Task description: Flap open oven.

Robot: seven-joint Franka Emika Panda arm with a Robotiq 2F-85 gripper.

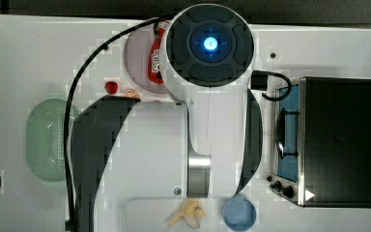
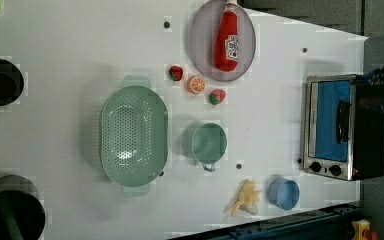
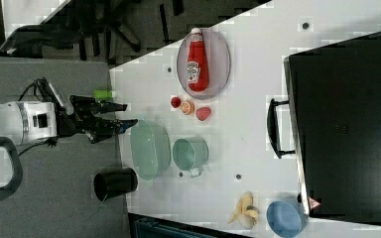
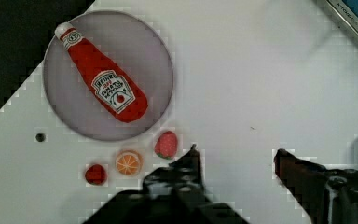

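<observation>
Your oven (image 2: 347,127) sits at the left view's right edge of the table (image 2: 70,30), door shut, handle (image 2: 343,121) untouched. You're at the approach step, nothing started. The gripper (image 4: 235,161) hangs high over the table with its fingers spread fairly wide and nothing between them. Next, I'd judge, bring it across and down to that handle, then hook it to swing the door open.

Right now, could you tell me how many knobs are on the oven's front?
2: both black knobs sit side by side below the oven door in the left view.
</observation>
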